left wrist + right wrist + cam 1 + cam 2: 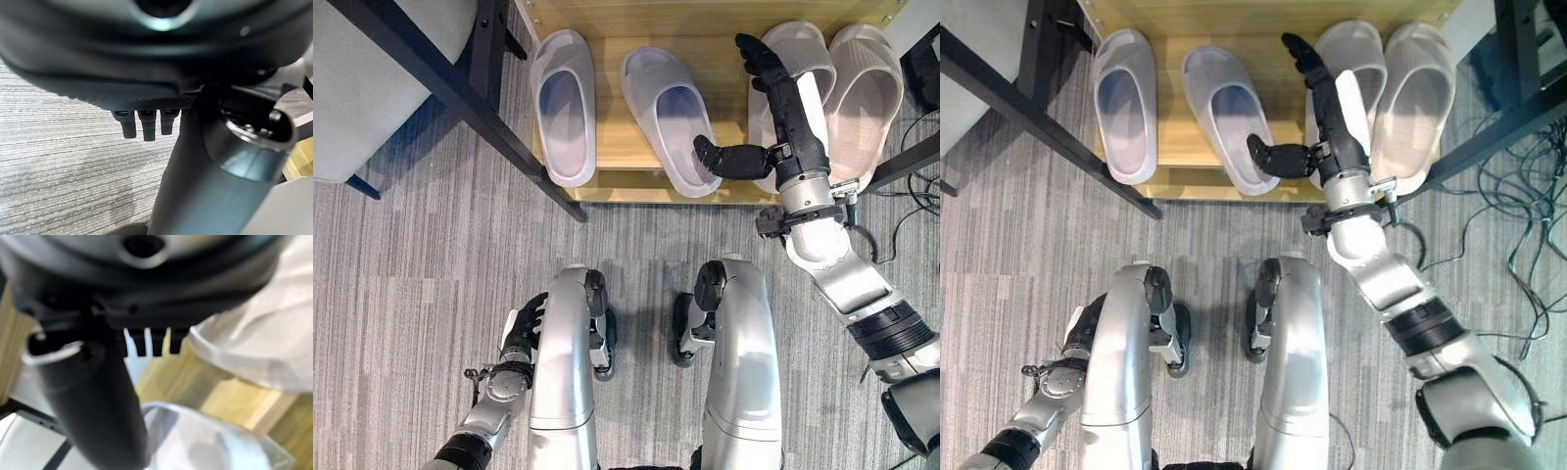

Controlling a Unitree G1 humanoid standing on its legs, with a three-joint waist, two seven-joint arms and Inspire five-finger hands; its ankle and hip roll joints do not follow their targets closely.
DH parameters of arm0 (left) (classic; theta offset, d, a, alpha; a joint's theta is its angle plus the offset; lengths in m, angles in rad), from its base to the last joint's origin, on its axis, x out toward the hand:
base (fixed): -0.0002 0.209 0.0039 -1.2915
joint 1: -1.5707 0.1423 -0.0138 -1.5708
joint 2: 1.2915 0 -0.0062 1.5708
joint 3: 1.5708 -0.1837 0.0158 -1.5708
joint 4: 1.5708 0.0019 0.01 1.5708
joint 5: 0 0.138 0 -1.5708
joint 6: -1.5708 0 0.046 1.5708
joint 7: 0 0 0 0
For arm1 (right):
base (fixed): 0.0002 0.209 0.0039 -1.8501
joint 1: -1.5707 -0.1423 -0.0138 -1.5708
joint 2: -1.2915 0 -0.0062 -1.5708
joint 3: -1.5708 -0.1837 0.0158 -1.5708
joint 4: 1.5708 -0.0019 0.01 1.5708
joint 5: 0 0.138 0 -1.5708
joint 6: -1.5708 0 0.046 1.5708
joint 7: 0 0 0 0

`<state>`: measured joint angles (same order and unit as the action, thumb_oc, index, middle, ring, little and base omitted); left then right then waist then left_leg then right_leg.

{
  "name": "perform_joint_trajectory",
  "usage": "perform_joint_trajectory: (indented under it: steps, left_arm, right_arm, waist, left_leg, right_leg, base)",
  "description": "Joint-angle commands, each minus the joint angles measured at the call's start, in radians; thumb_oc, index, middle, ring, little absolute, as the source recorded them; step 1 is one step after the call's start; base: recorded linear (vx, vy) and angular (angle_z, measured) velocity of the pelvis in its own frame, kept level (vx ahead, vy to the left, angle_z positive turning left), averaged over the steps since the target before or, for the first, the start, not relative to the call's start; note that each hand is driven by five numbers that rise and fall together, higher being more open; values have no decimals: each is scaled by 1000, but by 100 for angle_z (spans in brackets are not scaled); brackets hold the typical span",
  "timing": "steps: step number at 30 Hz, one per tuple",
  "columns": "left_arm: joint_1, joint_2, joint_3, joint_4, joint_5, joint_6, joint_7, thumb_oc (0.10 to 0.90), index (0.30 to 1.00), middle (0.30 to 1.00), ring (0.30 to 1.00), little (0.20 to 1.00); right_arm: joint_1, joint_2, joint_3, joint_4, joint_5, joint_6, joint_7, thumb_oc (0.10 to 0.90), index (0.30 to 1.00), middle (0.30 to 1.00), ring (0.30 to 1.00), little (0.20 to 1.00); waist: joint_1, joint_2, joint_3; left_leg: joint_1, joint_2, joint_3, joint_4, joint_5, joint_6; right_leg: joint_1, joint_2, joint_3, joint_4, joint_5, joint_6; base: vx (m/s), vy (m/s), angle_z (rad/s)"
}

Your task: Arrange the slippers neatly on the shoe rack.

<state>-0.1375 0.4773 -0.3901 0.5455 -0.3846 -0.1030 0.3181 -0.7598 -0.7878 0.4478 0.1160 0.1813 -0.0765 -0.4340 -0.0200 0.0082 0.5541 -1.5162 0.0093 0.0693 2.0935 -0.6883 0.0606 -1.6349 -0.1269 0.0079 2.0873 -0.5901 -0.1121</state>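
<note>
Four slippers are lying side by side on the wooden shoe rack point(617, 147): a pale lavender slipper point(564, 103) at the left, a second lavender slipper point(668, 117) angled beside it, and a beige ribbed pair point(867, 93) touching each other at the right. The right hand point(783, 108) is reaching over the inner beige slipper, fingers straight and thumb spread toward the angled slipper's heel. Dark metal legs point(460, 93) are crossing the striped grey carpet point(411, 294). The left hand point(524, 328) is hanging low, fingers relaxed.

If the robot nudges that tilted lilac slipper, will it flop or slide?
Probably slide: the tilted lilac slipper looks thick, moulded and one-piece, so likely stiff and light. Its flat sole on the smooth wooden shelf should not roll or tip. The right robot hand is open beside it.
</note>
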Motion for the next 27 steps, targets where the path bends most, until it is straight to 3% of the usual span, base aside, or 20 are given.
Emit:
perform_joint_trajectory:
  steps: [1,15,27]
  left_arm:
    - [-33,-57,-39,-58,2,-59,11,800,900,900,900,900]
    - [-37,-56,-42,-63,-5,-64,37,800,900,900,900,900]
    - [-39,-57,-58,-67,-10,-74,61,800,900,900,900,900]
  right_arm:
    - [-94,18,-85,-74,17,-88,-59,800,900,900,900,900]
    - [-43,169,-53,-53,27,-75,-64,800,900,900,900,900]
    - [-98,268,-10,49,0,-52,-112,800,900,900,900,900]
  waist:
    - [43,-24,-34]
    - [44,-23,-34]
    - [58,-8,-34]
  left_leg:
    - [-54,28,-31,-15,27,-73]
    - [-54,29,-14,-19,37,-66]
    - [-54,27,-12,-24,39,-63]
  right_leg:
    - [65,-4,57,78,-114,-51]
    - [65,-5,60,72,-104,-48]
    - [65,-4,63,65,-98,-44]
  base:
    - [0,0,0]
    - [0,0,0]
    - [0,0,0]
